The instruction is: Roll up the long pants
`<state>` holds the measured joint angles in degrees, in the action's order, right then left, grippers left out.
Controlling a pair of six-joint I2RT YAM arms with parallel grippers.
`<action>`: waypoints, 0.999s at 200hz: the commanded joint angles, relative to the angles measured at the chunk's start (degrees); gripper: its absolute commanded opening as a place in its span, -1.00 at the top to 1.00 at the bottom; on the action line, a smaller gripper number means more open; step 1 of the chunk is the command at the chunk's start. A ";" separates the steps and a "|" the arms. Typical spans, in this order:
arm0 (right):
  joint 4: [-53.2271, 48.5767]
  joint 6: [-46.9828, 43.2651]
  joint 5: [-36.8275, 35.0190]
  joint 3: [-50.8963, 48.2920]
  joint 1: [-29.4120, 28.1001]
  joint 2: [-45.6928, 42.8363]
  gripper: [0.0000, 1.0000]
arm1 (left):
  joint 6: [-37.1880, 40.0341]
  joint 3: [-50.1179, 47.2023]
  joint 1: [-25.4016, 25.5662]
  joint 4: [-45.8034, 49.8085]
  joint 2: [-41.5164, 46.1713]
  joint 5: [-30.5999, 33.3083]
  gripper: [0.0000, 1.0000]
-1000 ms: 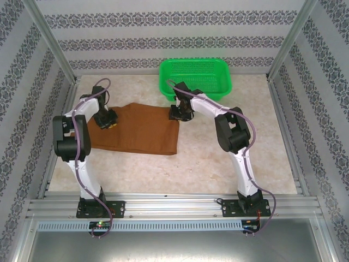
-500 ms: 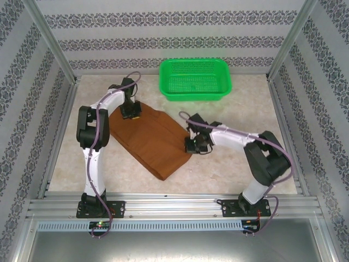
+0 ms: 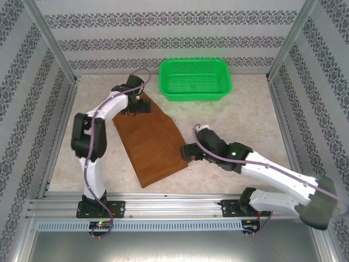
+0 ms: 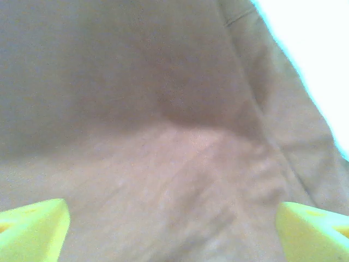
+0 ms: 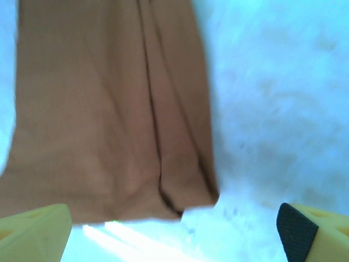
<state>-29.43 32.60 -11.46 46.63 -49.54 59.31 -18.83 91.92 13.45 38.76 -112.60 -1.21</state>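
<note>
The pants (image 3: 152, 144) are soft, matt rust-brown cloth, finely woven and lightly creased. The worktop (image 3: 234, 117) looks like smooth, pale marbled stone or laminate. The basket (image 3: 193, 94) is glossy green perforated plastic. The rails (image 3: 174, 203) are brushed metal. The left hand (image 4: 172, 232) has fingers (image 4: 32, 232) of smooth yellow plastic.

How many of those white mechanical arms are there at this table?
2. The left white arm reaches the far end of the rust-brown fabric pants; the right white arm stretches to their right edge.
</note>
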 commanded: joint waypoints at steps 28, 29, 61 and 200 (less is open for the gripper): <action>1.94 -4.41 11.71 0.92 14.07 10.24 -0.33 | -1.59 -12.79 0.95 -5.16 14.56 -17.21 -0.18; 1.84 -4.57 11.81 1.09 14.05 10.62 -0.33 | -1.71 -12.89 1.00 -4.87 14.53 -17.58 -0.07; 2.61 -3.92 13.43 3.37 13.43 19.44 -0.59 | -1.20 -20.05 4.02 -1.64 15.42 -14.81 1.00; 10.97 2.31 24.80 2.88 2.63 34.73 1.00 | -0.35 -16.61 5.84 -2.38 -1.53 -10.55 1.00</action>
<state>-16.78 33.39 11.90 48.66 -42.35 94.28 -20.10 72.58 18.17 38.37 -109.62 -12.82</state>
